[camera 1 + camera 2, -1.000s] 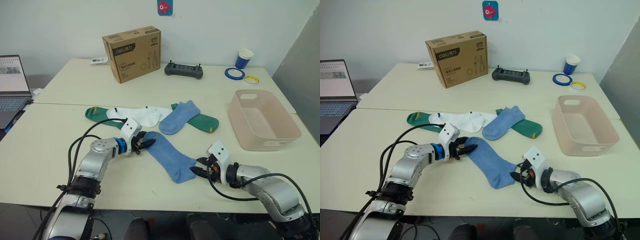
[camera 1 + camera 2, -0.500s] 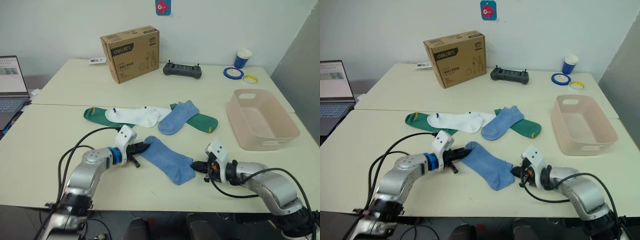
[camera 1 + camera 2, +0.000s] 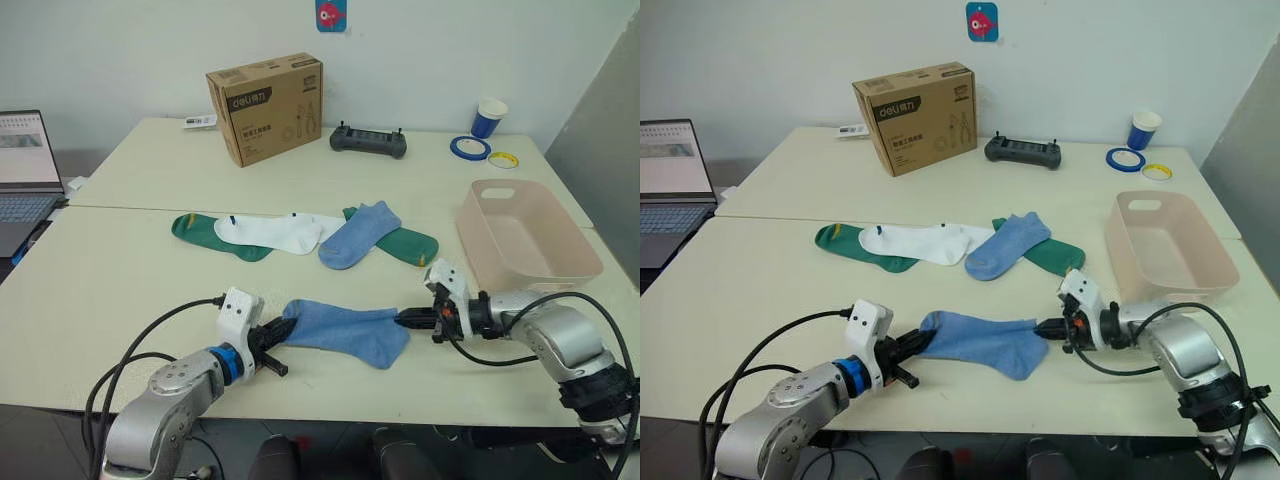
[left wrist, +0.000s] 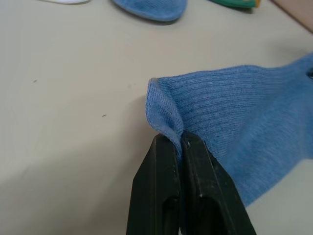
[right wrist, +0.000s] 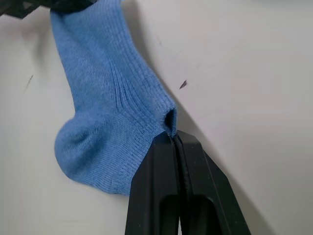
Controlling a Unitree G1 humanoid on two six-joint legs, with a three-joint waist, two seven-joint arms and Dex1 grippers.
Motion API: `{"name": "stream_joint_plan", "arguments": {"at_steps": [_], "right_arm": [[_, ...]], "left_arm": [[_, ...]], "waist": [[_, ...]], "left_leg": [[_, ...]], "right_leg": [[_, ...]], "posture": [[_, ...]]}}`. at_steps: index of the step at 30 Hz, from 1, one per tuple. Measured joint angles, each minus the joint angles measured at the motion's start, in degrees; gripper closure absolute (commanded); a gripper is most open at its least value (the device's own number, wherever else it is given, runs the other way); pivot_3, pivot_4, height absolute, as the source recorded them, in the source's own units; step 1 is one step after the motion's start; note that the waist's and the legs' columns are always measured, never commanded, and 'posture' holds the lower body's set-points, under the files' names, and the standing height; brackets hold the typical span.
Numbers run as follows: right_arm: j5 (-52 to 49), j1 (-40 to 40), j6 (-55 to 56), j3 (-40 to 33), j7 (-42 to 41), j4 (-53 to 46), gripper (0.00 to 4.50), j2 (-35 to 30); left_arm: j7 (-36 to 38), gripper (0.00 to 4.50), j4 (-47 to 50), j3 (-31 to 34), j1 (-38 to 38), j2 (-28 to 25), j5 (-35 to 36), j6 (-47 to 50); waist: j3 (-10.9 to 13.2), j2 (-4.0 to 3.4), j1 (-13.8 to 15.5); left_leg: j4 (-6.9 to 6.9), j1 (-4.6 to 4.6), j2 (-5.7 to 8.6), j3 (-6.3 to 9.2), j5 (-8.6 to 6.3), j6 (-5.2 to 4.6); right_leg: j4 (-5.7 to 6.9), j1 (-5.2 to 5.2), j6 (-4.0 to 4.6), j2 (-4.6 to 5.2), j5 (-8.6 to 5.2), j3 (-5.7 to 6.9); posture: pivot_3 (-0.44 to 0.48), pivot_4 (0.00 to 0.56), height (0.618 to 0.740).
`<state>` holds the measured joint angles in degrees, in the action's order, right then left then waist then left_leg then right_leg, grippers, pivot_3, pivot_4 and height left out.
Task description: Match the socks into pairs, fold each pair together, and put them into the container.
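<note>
Left eye view: we hold one blue sock (image 3: 340,328) stretched at the table's (image 3: 100,290) near edge, left hand (image 3: 283,330) pinching one end, right hand (image 3: 404,321) the other. To fold cleanly, keep both pinches firm and bring the ends together evenly. The tub (image 3: 525,240) sits far right.

The cardboard box (image 3: 264,107) bears the brand "deli" in white on its dark side strip — the smaller print beneath it is too small to read. On the wall above the box hangs a small blue sign (image 3: 330,15) with a red figure — no letters legible.
</note>
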<state>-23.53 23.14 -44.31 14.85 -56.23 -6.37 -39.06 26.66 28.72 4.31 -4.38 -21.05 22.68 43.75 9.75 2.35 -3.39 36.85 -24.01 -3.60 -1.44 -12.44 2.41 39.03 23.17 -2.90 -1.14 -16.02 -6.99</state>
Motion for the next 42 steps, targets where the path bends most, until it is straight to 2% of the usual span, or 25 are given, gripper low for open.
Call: {"name": "stream_joint_plan", "arguments": {"at_steps": [2,3,6,10,11,15,19,22,28,31,32,34,39,40,42], "right_arm": [[0.4,0.0,0.1,0.2,0.0,0.6,4.5,0.6],[0.6,0.2,0.2,0.1,0.2,0.9,4.06,0.9],[1.2,0.1,0.5,-1.0,1.4,1.6,3.17,1.3],[-0.1,-2.3,-0.8,-5.2,1.8,0.0,1.69,0.1],[-1.1,-3.5,-2.2,-6.3,1.9,-1.4,1.68,-0.2],[-6.6,-7.6,-8.1,-9.5,1.5,-8.5,1.68,-2.0],[-6.8,-12.3,-8.9,-10.2,4.1,-12.6,1.68,-2.5],[-6.8,-13.1,-9.9,-9.5,7.2,-13.8,1.68,0.2],[-5.5,-13.1,-8.8,-7.8,9.6,-14.9,1.68,0.9],[-5.3,-13.1,-8.7,-7.8,10.1,-14.9,1.68,1.0],[-5.2,-13.1,-8.6,-7.8,10.1,-14.9,1.86,1.1],[-5.2,-13.1,-8.6,-7.8,10.2,-14.8,2.33,1.3],[-5.4,-12.7,-8.8,-7.8,10.1,-14.5,4.13,2.4],[-5.4,-12.7,-8.8,-7.8,10.0,-14.2,4.48,2.4],[-5.4,-12.6,-8.8,-7.8,10.0,-13.7,4.48,2.4]], "left_arm": [[-1.2,3.86,-0.5,0.0,0.0,1.3,-0.9,-2.5],[-1.6,3.56,-0.7,0.0,-0.1,1.5,-1.1,-3.5],[-1.7,2.61,-1.1,0.4,-1.7,1.7,-0.8,-4.8],[0.8,1.27,-1.4,4.3,-3.6,-0.2,3.6,-3.9],[2.0,0.97,-1.9,6.2,-3.4,-1.1,5.4,-3.4],[7.2,0.97,-5.2,11.3,-1.6,-7.2,10.3,-1.5],[11.9,0.97,-10.6,9.6,1.4,-11.1,9.9,-2.6],[13.1,0.97,-13.6,6.5,4.9,-11.1,8.9,-3.3],[14.7,0.97,-15.1,2.3,7.7,-10.4,8.6,-4.4],[15.2,1.59,-15.5,1.5,8.0,-10.5,8.2,-4.5],[15.2,1.89,-15.9,1.2,8.2,-10.6,7.7,-4.5],[15.3,2.56,-16.1,0.9,8.2,-10.7,7.4,-4.5],[15.3,4.26,-15.8,1.0,7.7,-10.7,7.5,-4.5],[15.3,4.5,-15.5,1.1,7.1,-10.7,7.5,-4.5],[15.2,4.5,-14.9,1.2,5.9,-10.7,7.7,-4.3]], "waist": [[0.0,0.0,0.0],[0.0,0.0,0.1],[0.0,0.0,0.1],[0.0,0.0,0.0],[0.0,0.0,0.1],[0.0,-0.03,0.0],[0.0,0.03,0.1],[0.0,0.03,0.0],[0.0,0.03,-0.1],[0.0,0.03,-0.1],[0.0,0.03,-0.1],[0.0,0.03,-0.1],[0.0,0.03,-0.1],[0.0,0.03,-0.1],[0.0,0.03,-0.1]], "left_leg": [[0.01,-0.01,0.02,-0.06,0.0,0.0],[0.01,-0.01,0.03,-0.08,0.0,0.0],[-0.01,-0.01,0.02,-0.08,0.0,0.0],[-0.07,-0.01,-0.02,-0.01,0.0,0.0],[-0.08,-0.01,-0.03,0.0,0.0,0.0],[-0.05,0.0,-0.01,-0.03,0.0,0.0],[-0.01,0.02,0.05,-0.08,-0.01,0.01],[-0.01,0.0,0.05,-0.11,-0.01,0.01],[-0.08,0.01,-0.01,-0.11,-0.01,0.01],[-0.08,0.01,0.0,-0.09,0.0,0.01],[-0.06,0.01,0.0,-0.1,0.0,0.01],[-0.05,0.01,0.01,-0.12,-0.01,0.01],[-0.08,0.0,0.0,-0.11,-0.01,0.01],[-0.08,0.0,0.0,-0.12,-0.01,0.01],[-0.09,0.0,0.0,-0.11,-0.01,0.01]], "right_leg": [[-0.02,0.0,0.0,0.03,0.0,-0.05],[-0.03,0.0,-0.01,0.04,0.0,-0.06],[-0.03,0.02,-0.01,0.04,0.0,-0.06],[-0.03,0.04,0.14,0.01,-0.09,0.03],[-0.02,0.05,0.32,0.0,-0.19,0.04],[-0.02,0.05,0.37,0.02,-0.22,0.01],[-0.07,0.1,0.38,0.14,-0.22,0.02],[-0.07,0.06,0.38,0.15,-0.19,0.0],[-0.06,0.07,0.37,0.1,-0.19,0.02],[-0.05,0.06,0.37,0.1,-0.19,0.04],[-0.05,0.06,0.37,0.1,-0.19,0.03],[-0.05,0.05,0.37,0.12,-0.19,0.0],[-0.06,0.06,0.37,0.12,-0.2,0.01],[-0.06,0.07,0.37,0.12,-0.2,0.01],[-0.06,0.07,0.37,0.12,-0.21,0.02]], "posture": [[0.0,0.15,0.74],[0.0,0.15,0.74],[0.0,0.15,0.74],[0.0,0.15,0.74],[0.0,0.15,0.74],[0.0,0.15,0.74],[0.0,0.15,0.74],[0.0,0.15,0.74],[0.0,0.15,0.74],[0.0,0.15,0.74],[0.0,0.15,0.74],[0.0,0.15,0.74],[0.0,0.15,0.74],[0.0,0.15,0.74],[0.0,0.15,0.74]]}}
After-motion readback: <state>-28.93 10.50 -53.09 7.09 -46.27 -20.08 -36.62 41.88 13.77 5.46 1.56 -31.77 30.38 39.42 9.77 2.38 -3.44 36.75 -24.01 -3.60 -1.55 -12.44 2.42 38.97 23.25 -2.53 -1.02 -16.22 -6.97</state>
